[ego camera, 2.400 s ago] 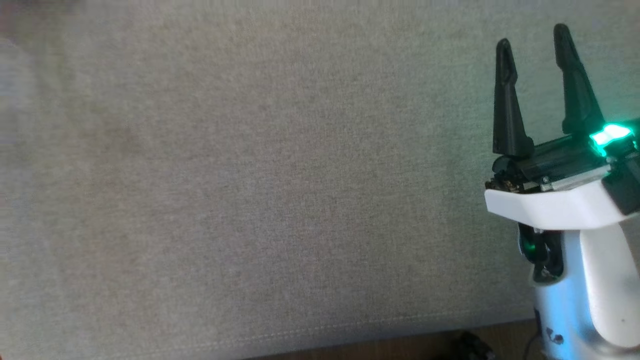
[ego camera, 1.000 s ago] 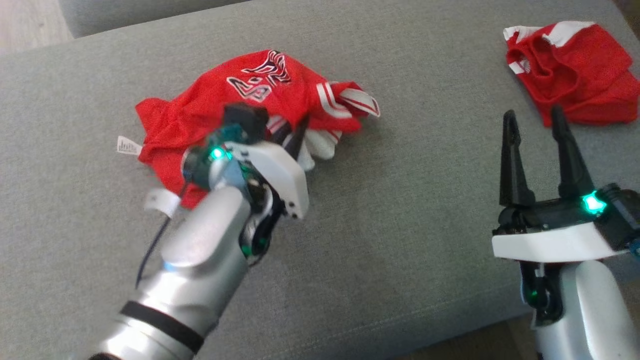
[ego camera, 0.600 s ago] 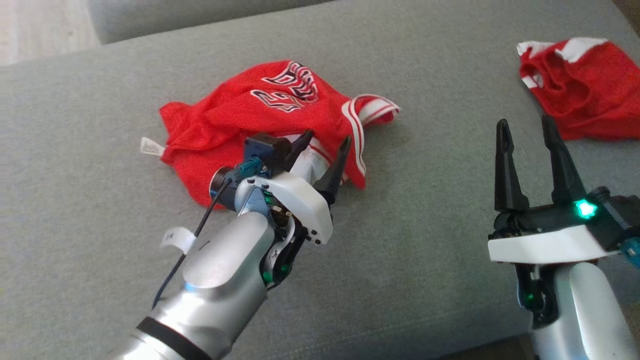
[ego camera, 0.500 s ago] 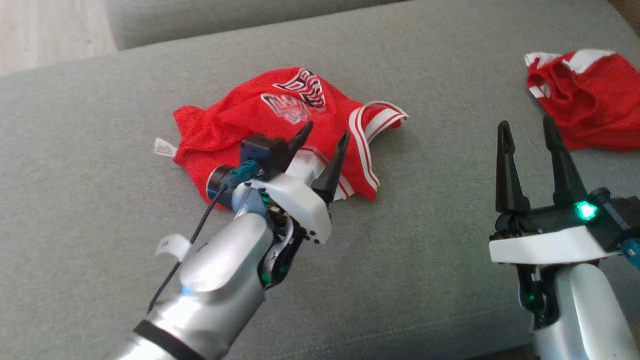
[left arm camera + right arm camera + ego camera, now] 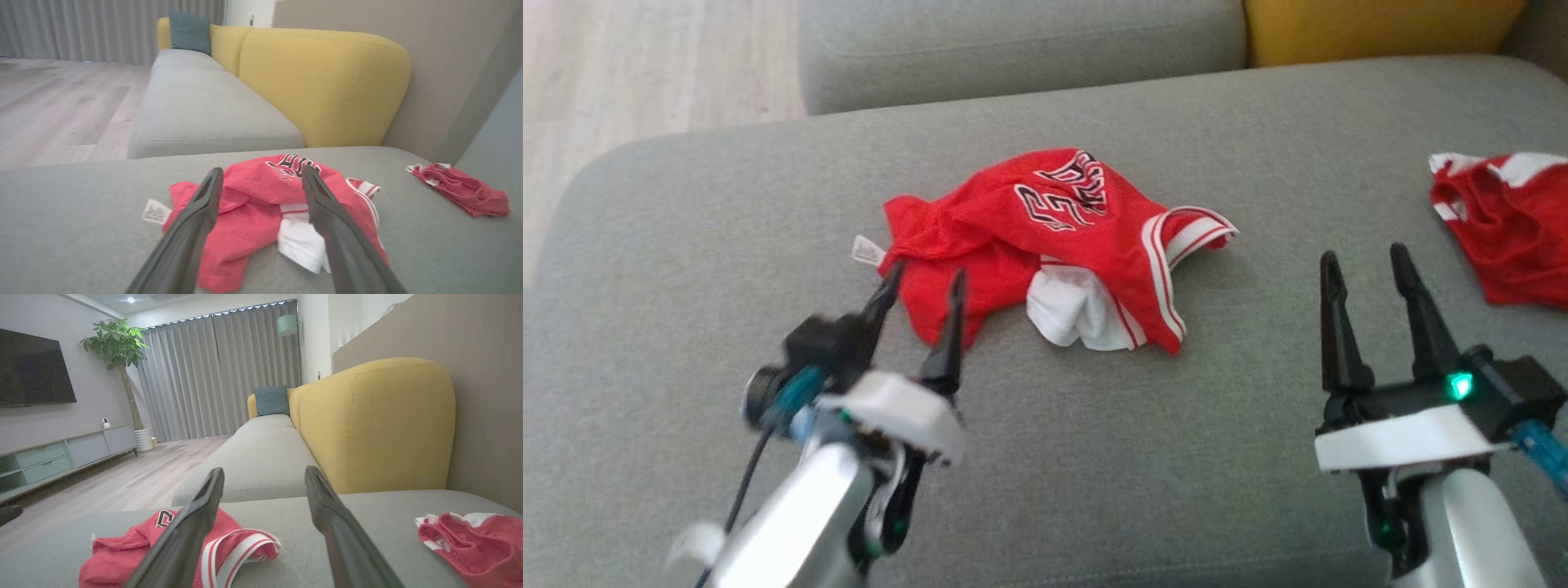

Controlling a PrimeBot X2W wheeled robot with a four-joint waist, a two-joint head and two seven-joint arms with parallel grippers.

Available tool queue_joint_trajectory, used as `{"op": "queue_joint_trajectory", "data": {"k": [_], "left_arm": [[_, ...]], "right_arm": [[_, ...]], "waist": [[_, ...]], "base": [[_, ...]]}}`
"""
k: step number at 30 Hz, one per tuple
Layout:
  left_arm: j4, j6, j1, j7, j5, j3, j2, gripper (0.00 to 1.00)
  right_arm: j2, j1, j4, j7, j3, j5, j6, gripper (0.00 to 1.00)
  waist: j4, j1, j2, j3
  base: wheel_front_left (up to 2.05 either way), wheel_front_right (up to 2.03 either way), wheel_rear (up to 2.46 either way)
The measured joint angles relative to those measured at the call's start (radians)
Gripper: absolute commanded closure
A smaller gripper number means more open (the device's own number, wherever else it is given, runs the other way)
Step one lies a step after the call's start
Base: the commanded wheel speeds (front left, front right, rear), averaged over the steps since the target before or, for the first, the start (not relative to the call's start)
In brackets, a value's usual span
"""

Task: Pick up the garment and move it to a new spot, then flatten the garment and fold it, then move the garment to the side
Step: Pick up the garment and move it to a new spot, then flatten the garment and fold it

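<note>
Your left end effector (image 5: pixel 926 274): fingers wide, empty, tips at near edge of red garment (image 5: pixel 1054 237). Garment lies crumpled mid grey sofa seat (image 5: pixel 1258 408). Your right end effector (image 5: pixel 1364 255): wide, empty, well apart. Second red piece (image 5: pixel 1515 233) far right.

**Three cameras over one sofa seat**

The head camera looks from above, forward and down, onto the grey seat (image 5: pixel 1094 457). It has the red garment (image 5: pixel 1013 229) in the middle and a second red garment (image 5: pixel 1515 237) at the far right. The left wrist camera sits low and near, and looks along the left gripper (image 5: pixel 262 168) straight at the red garment, with the yellow backrest (image 5: pixel 327 85) far behind. The right wrist camera is also low, more to the right, and faces the same way along the right gripper (image 5: pixel 264 469). All three views share the seat and both garments.
</note>
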Motion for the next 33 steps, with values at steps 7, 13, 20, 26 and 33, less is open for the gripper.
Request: {"op": "queue_joint_trajectory", "data": {"k": [7,13,20,26,33], "left_arm": [[-0.128,0.054,0.197,0.0,0.044,0.132,0.009,0.0],[-0.174,0.054,0.297,0.0,0.093,0.203,0.002,0.0],[-0.212,0.048,0.378,0.0,0.14,0.275,-0.022,0.0],[-0.221,0.019,0.413,0.0,0.166,0.314,-0.055,0.0],[-0.216,-0.008,0.413,0.0,0.192,0.328,-0.08,0.0]], "right_arm": [[0.0,0.081,0.024,0.0,0.002,-0.008,0.0,0.0],[0.001,0.094,0.04,0.0,0.003,-0.004,0.0,0.0],[0.001,0.094,0.058,-0.008,0.009,0.005,0.0,0.0],[0.001,0.094,0.083,-0.015,0.011,0.011,0.0,0.0],[0.001,0.093,0.105,-0.015,0.015,0.011,0.0,0.0]], "waist": [[0.041,0.0,0.0,-0.025],[0.066,0.0,0.0,-0.034],[0.081,0.0,0.0,-0.038],[0.085,0.0,0.0,-0.038],[0.079,0.0,0.0,-0.038]], "base": [[0.0,0.0,0.0],[0.0,0.0,0.0],[0.0,0.0,0.0],[0.0,0.0,0.0],[0.0,0.0,0.0]]}}
